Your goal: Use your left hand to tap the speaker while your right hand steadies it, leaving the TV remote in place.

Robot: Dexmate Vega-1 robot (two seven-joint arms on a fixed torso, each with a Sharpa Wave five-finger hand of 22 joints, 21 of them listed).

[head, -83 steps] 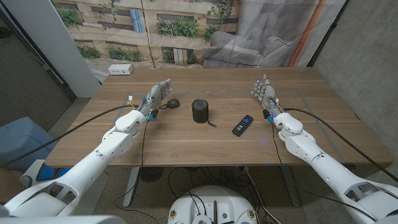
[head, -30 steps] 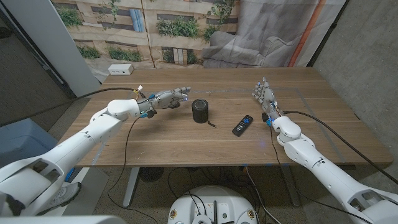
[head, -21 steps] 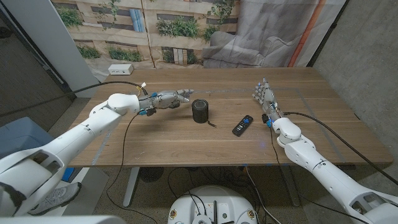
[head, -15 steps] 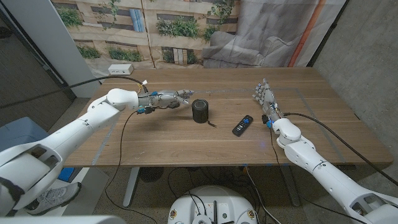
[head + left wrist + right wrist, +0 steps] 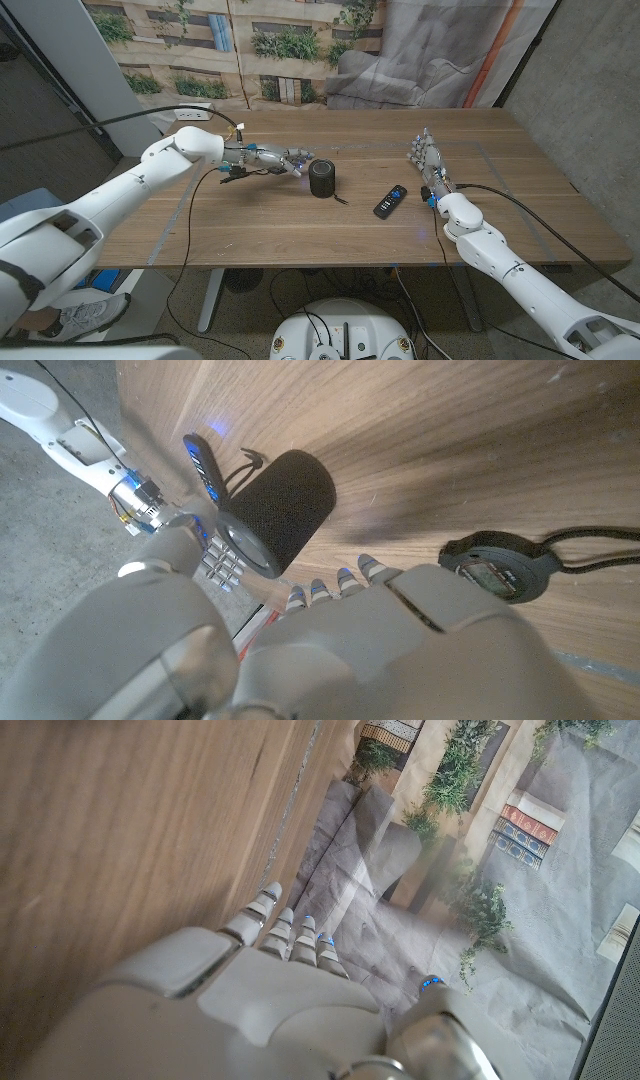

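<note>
A black cylindrical speaker (image 5: 321, 179) stands upright near the table's middle; it also shows in the left wrist view (image 5: 277, 513). My left hand (image 5: 274, 159) reaches toward it from its left, fingers stretched out, fingertips (image 5: 298, 166) a short gap from its side and holding nothing. A black TV remote (image 5: 391, 200) lies to the right of the speaker, and appears beyond it in the left wrist view (image 5: 204, 461). My right hand (image 5: 425, 157) is held about level to the right of the remote, fingers apart and pointing toward the table's far edge, well away from the speaker.
A small black stopwatch-like device with a cord (image 5: 498, 571) lies on the wood under my left hand. A white power strip (image 5: 188, 113) sits at the table's far left corner. A cable runs along my left arm.
My left arm has swung up and across, carrying the hand from the table's left toward the speaker. The right hand has stayed put.
</note>
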